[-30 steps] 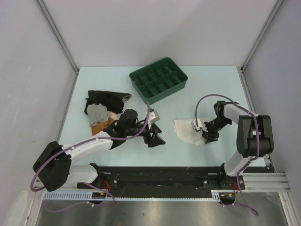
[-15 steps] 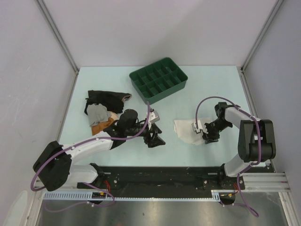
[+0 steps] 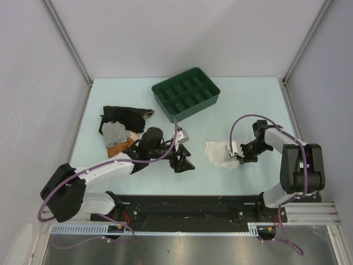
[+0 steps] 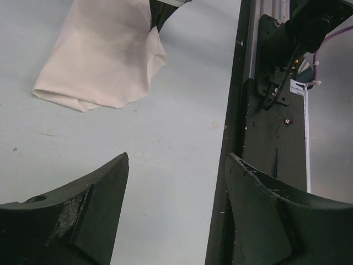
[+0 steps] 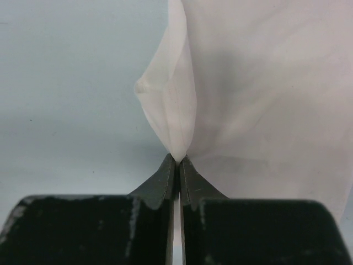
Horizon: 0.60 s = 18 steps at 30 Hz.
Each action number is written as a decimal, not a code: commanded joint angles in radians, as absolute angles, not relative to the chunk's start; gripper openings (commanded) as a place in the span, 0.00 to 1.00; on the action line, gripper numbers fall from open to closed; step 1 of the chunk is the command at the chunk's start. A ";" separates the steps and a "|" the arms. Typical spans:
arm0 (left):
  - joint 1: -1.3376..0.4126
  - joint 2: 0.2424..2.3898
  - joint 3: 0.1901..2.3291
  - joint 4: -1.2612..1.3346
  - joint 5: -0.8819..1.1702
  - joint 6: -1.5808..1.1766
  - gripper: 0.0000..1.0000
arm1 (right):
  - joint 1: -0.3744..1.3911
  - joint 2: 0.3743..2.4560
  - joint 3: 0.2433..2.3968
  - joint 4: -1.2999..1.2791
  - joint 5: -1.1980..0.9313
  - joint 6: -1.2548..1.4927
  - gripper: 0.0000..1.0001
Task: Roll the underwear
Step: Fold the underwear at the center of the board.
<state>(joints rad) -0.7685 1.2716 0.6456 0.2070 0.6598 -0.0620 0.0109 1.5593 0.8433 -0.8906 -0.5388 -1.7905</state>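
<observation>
The cream underwear (image 3: pixel 218 154) lies flat on the pale table right of centre. It also shows in the left wrist view (image 4: pixel 105 55) and the right wrist view (image 5: pixel 265 88). My right gripper (image 3: pixel 240 156) is shut on the underwear's right edge, and a pinched fold of cloth stands up from its closed fingertips (image 5: pixel 177 160). My left gripper (image 3: pixel 186 164) is open and empty, well above bare table left of the underwear, its fingers (image 4: pixel 83 215) wide apart.
A green compartment tray (image 3: pixel 186 94) stands at the back centre. A heap of black, grey and orange-brown garments (image 3: pixel 121 131) lies at the left. The black base rail (image 4: pixel 270 138) runs along the table's near edge beside the left gripper.
My right gripper has just closed on the edge of the underwear. The left arm has barely moved.
</observation>
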 commanded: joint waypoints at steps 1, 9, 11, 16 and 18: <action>-0.773 1.299 0.709 0.227 0.696 -0.046 0.75 | 0.008 1.513 0.879 -0.960 -0.545 -1.807 0.04; -0.775 1.335 0.727 0.244 0.707 -0.055 0.75 | 0.015 1.557 1.008 -0.993 -0.557 -1.734 0.06; -0.775 1.336 0.719 0.248 0.707 -0.057 0.75 | 0.026 1.588 1.043 -0.988 -0.548 -1.718 0.06; -0.775 1.339 0.712 0.253 0.707 -0.061 0.75 | 0.041 1.663 1.106 -0.962 -0.535 -1.667 0.08; -0.775 1.341 0.715 0.253 0.707 -0.061 0.75 | 0.046 1.686 1.134 -0.954 -0.532 -1.648 0.08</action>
<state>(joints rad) -0.7685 1.3365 0.6952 0.2089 0.6724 -0.0616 0.0334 1.6409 1.0725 -0.9630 -0.5354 -1.7004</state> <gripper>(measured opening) 0.754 0.080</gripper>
